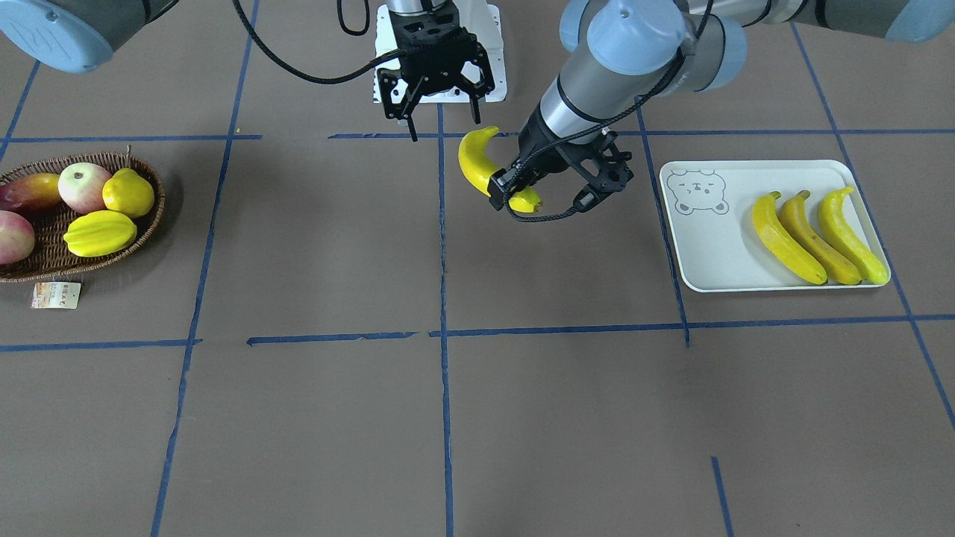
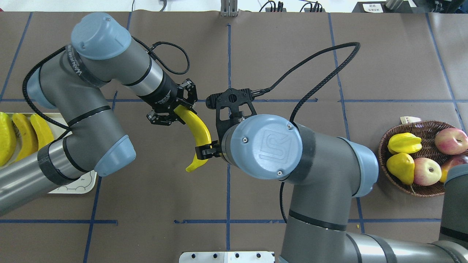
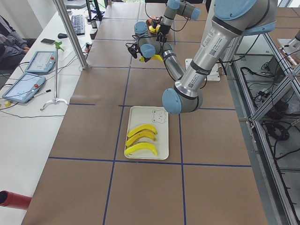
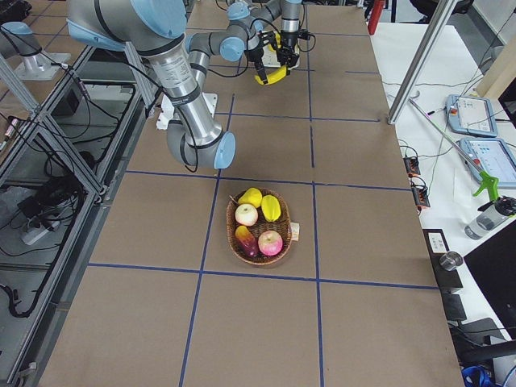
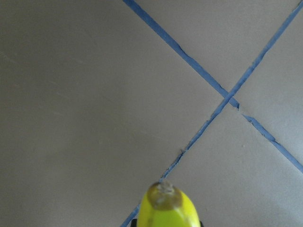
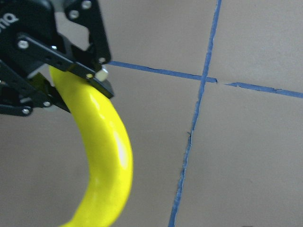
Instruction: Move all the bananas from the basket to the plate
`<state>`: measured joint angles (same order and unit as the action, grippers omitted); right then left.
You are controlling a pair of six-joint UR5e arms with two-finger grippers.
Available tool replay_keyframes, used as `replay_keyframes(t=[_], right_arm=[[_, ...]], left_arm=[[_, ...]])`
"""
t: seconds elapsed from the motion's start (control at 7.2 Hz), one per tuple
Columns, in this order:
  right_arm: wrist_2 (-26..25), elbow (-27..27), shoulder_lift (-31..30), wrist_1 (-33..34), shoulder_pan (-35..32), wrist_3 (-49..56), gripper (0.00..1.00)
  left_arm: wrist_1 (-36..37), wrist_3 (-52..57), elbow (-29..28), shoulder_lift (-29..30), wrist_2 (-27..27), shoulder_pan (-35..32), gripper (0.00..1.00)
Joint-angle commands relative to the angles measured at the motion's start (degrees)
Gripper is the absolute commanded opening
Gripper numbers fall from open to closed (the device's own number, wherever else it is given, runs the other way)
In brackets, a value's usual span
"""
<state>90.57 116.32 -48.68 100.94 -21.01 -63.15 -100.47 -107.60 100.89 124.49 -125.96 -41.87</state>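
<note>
Left gripper [image 1: 515, 195] clamped on banana [image 1: 472, 164], mid-air; right gripper [image 1: 442, 123] spread wide, empty, just beside other tip; plate [image 1: 701, 261] well apart.

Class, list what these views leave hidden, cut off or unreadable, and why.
Overhead: plate largely hidden by the left arm and cut by the frame edge.
Front-facing: basket cut by the left edge; paper tag print too small.
Left wrist: held banana shows only its tip.

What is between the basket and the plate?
In the front-facing view: one banana, held above the table by the left claw, with the open right claw beside it.
</note>
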Motion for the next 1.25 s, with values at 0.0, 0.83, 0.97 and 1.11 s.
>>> replay_keyframes(t=[0.0, 0.83, 0.97, 1.11], right_arm=[[8.2, 2.8, -4.4, 0.0, -5.4, 4.0, 0.99], [24.8, 2.7, -22.3, 0.0, -24.9, 33.7, 0.99], [28.3, 2.7, -26.5, -0.2, -28.5, 40.0, 0.99], [32.3, 2.8, -29.5, -0.4, -33.0, 46.9, 0.99]], left_arm=[[0.1, 7.3, 3.5, -7.5, -0.5, -4.3, 0.00], [-0.9, 37.1, 4.8, -28.9, -0.8, -14.2, 0.00], [-2.5, 37.2, 3.9, -30.6, -0.7, -14.1, 0.00], [-5.8, 37.1, 1.6, -30.8, -0.7, -14.1, 0.00]])
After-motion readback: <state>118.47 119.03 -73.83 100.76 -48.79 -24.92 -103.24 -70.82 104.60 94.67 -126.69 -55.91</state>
